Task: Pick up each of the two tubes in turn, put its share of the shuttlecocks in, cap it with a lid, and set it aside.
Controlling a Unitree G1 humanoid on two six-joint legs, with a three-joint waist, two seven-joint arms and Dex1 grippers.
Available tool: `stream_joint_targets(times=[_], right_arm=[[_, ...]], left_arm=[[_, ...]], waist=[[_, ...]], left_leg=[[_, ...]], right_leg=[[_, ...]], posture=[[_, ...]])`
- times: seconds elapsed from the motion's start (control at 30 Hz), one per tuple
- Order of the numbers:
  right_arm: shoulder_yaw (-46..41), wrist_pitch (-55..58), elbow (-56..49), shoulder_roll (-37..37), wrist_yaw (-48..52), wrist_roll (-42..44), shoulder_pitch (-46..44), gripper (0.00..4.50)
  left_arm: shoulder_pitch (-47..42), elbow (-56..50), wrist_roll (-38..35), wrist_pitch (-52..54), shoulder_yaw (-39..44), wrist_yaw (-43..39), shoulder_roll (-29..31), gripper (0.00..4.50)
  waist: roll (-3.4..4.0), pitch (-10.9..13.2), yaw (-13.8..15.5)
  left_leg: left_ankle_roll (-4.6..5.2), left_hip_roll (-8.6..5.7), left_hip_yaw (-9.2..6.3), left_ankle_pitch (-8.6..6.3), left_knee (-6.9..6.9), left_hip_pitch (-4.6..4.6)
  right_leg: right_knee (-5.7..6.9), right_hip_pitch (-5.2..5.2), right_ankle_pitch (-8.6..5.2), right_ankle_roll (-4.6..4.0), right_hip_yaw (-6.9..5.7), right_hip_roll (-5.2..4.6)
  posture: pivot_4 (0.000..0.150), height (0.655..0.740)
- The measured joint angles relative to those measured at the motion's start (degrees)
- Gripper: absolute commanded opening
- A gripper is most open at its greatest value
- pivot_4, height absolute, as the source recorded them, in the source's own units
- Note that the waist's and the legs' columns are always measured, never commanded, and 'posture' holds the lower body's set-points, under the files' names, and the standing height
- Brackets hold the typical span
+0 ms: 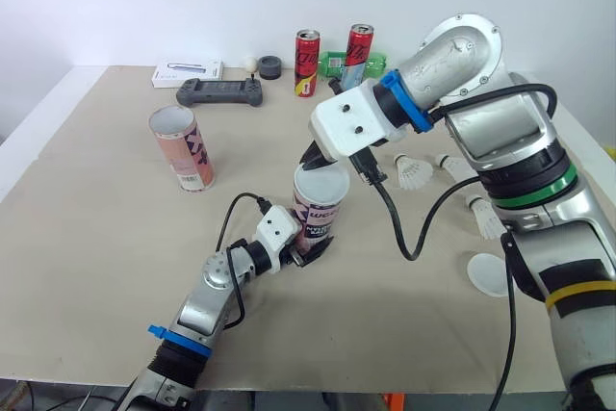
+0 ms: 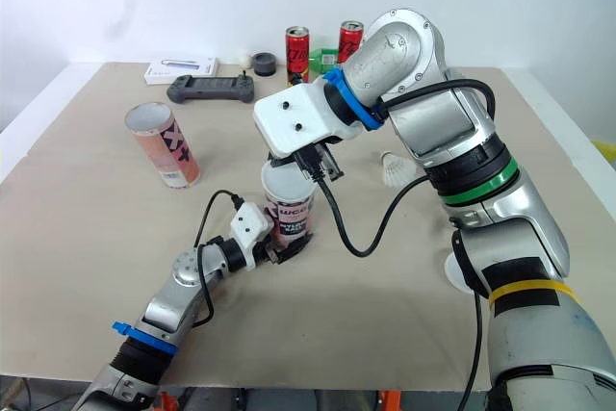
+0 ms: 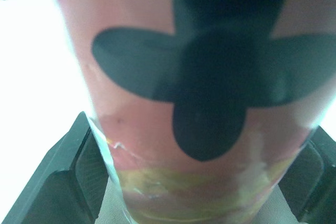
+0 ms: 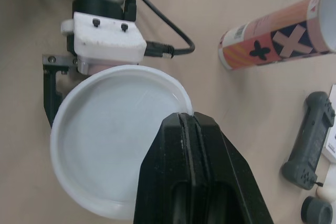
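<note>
white plastic lid (image 4: 105, 145), pinched at rim by right gripper (image 4: 188, 124), over pink tube (image 1: 320, 214) clamped low by left gripper (image 1: 310, 253) (likely light, crushable: squeeze gently).

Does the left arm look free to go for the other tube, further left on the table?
Probably not yet: the left end effector is shut on the centre tube, steadying it while the right end effector holds a lid at its mouth. The other tube stands apart.
</note>
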Motion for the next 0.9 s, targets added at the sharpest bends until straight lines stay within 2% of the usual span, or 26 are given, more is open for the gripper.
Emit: stream_joint_targets(times=[0.57,0.67,0.77,0.9], right_arm=[[0.21,-1.46,1.29,1.26,-0.21,-1.74,1.36,0.05],[0.18,-1.74,1.57,2.09,-0.34,-1.66,1.40,0.90],[0.07,-2.22,1.81,2.69,-0.46,-1.11,1.72,2.33],[-0.75,-2.37,2.13,3.03,-0.97,-0.18,1.51,3.98]], left_arm=[[-0.10,0.07,0.02,-0.02,-0.10,0.03,-0.03,3.98],[-0.10,0.08,0.00,-0.03,-0.05,0.04,-0.05,3.98],[-0.10,0.09,-0.04,-0.01,0.07,0.05,-0.15,3.98],[-0.16,0.15,-0.04,-0.02,0.11,0.05,-0.16,3.98]], waist=[[0.00,0.00,0.02],[0.00,0.00,0.01],[0.00,0.00,0.00],[0.00,0.00,0.00]], left_leg=[[-0.01,0.00,-0.01,-0.01,-0.01,0.00],[-0.01,0.00,-0.01,-0.01,-0.01,0.01],[-0.01,0.00,-0.01,-0.01,-0.01,0.01],[-0.01,0.00,-0.01,-0.01,-0.01,0.02]], right_leg=[[0.00,0.02,-0.02,0.00,0.00,0.00],[0.00,0.02,-0.02,0.00,-0.01,0.00],[0.00,0.02,-0.01,0.00,-0.01,0.00],[0.00,0.02,-0.01,0.00,-0.01,0.00]], posture=[[0.150,0.7400],[0.150,0.7400],[0.150,0.7400],[0.150,0.7400]])
